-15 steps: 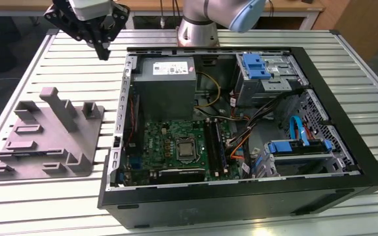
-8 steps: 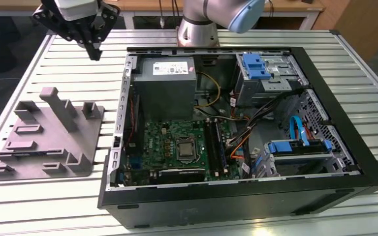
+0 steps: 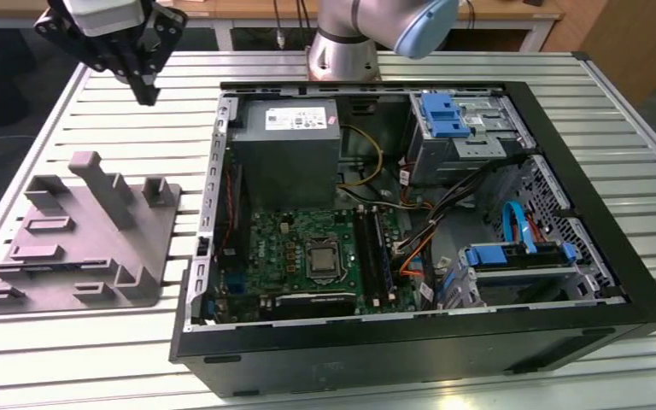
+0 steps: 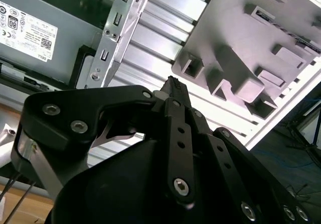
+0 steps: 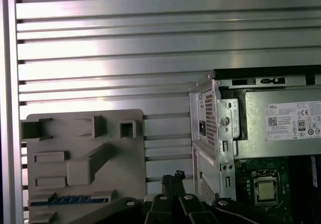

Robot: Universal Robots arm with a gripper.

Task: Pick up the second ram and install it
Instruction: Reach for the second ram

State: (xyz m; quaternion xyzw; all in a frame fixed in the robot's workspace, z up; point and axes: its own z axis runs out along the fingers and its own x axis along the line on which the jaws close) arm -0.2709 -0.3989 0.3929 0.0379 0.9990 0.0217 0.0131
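**A:** How do the jaws stand at this moment?

**B:** In both wrist views the black fingertips (image 4: 173, 87) are pressed together and I see nothing between them. So I judge the jaws clenched and empty. In the exterior view they hang high over the slatted surface (image 3: 168, 120), between the grey tray (image 5: 80, 133) and the back corner of the computer case (image 3: 419, 354).

**A:** And the second ram, where is it?

**B:** In the first wrist view the second ram (image 5: 67, 200) lies in the tray. It is a narrow dark-bluish strip in a long slot, at the end of the tray away from the tall posts. The jaws are well apart from it and do not touch the tray.

**A:** What is farther away?

**B:** The case lies open on the same surface, just beside the tray. Inside it are the motherboard (image 3: 288, 265) and the processor (image 3: 324, 260). Dark narrow slots run next to the processor. One stick is perhaps already seated there, but I cannot tell this for sure.

**A:** Then how far is the task?

**B:** Near its beginning, in my judgement. The stick is not yet grasped. The pick-up, the carrying over to the case and the pressing into a slot are all still to be done.
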